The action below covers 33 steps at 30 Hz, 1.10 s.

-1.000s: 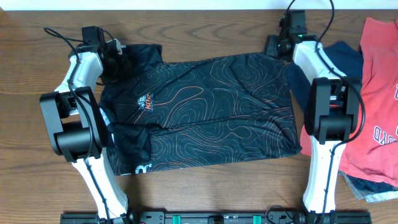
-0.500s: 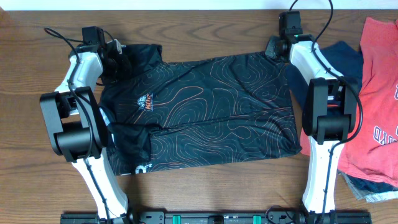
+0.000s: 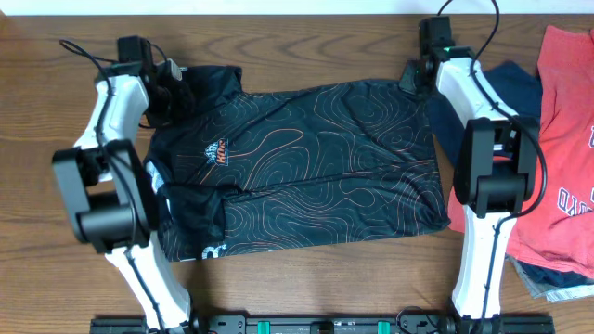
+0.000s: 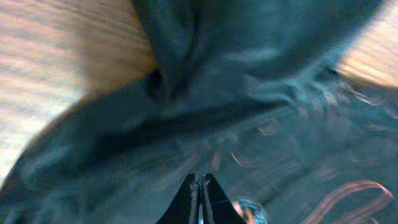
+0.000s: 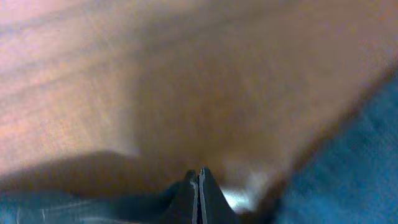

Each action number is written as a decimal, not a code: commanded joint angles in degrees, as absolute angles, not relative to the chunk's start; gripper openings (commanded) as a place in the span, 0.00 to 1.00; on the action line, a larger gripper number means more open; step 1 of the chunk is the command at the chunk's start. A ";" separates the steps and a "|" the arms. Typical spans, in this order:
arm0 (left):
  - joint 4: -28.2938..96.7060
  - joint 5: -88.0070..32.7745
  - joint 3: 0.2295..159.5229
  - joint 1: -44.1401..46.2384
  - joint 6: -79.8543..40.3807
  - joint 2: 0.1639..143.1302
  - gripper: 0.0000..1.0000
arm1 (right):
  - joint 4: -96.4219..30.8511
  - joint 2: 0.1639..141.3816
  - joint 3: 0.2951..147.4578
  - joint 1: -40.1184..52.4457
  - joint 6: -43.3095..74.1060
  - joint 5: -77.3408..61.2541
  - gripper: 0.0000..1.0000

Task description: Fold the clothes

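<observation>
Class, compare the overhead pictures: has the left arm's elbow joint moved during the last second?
Yes. The left arm's elbow joint has shifted toward the picture's left edge, away from the chest logo on the black jersey, which has stayed put.

The wooden table [image 3: 306,278] carries a second group of garments at its right end. A red tee [image 3: 568,139] with printed lettering lies flat there and runs out past the right edge of the overhead view. It overlaps a navy-blue garment [image 3: 522,85], which shows along the tee's left side. Light grey fabric [image 3: 557,291] protrudes below the tee's lower hem.
</observation>
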<state>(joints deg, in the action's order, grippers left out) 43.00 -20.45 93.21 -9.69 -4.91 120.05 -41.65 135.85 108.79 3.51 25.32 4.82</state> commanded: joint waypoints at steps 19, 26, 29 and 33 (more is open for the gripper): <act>40.93 -20.36 92.79 -12.64 -4.99 109.58 0.59 | -64.03 119.11 108.68 0.56 20.08 5.76 0.01; 30.24 -20.67 92.82 -9.76 -4.99 119.20 0.67 | -63.64 119.11 108.68 1.21 20.10 5.76 0.01; 26.41 -20.73 92.82 -8.47 -4.95 123.68 0.67 | -63.68 119.11 108.68 1.19 20.10 5.76 0.01; 20.91 -20.51 92.82 -7.53 -4.78 128.42 0.68 | -63.77 119.11 108.68 1.21 20.10 5.76 0.01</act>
